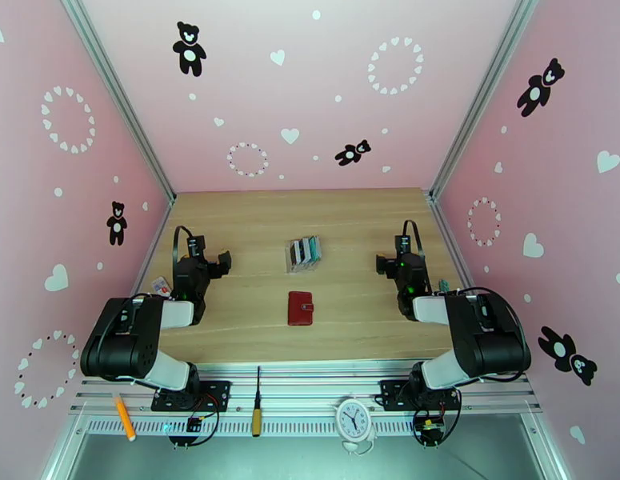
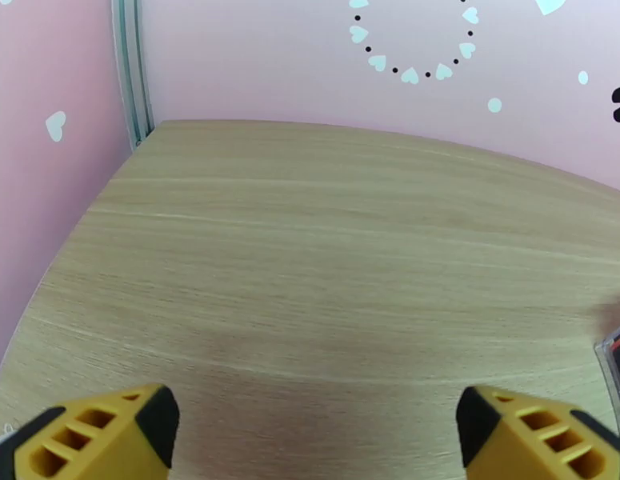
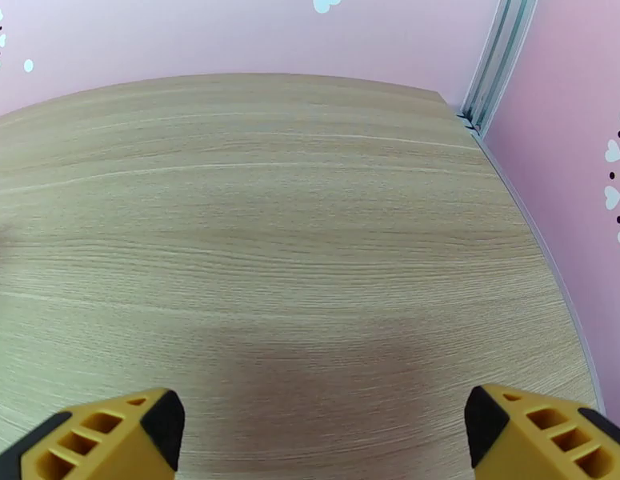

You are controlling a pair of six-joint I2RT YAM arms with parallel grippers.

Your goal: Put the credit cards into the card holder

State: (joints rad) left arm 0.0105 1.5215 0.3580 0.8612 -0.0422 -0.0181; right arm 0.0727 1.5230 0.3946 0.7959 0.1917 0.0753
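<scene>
The card holder [image 1: 300, 308], a small dark-red wallet, lies closed on the wooden table near the front centre. Behind it, the credit cards [image 1: 304, 250] in teal, black and white stand on edge in a clear slotted rack [image 1: 292, 270]. My left gripper [image 1: 221, 262] hovers left of the rack. In the left wrist view it [image 2: 310, 426] is open over bare wood, with a corner of the rack [image 2: 618, 366] at the right edge. Right of the rack, my right gripper [image 1: 384, 264] is also open and holds nothing [image 3: 322, 430].
Pink walls close in the table [image 1: 254, 218] on three sides. On the front rail lie an orange pen [image 1: 124, 416], a screwdriver [image 1: 257, 402] and a small white clock [image 1: 354, 418]. A small card-like item [image 1: 160, 286] sits at the table's left edge.
</scene>
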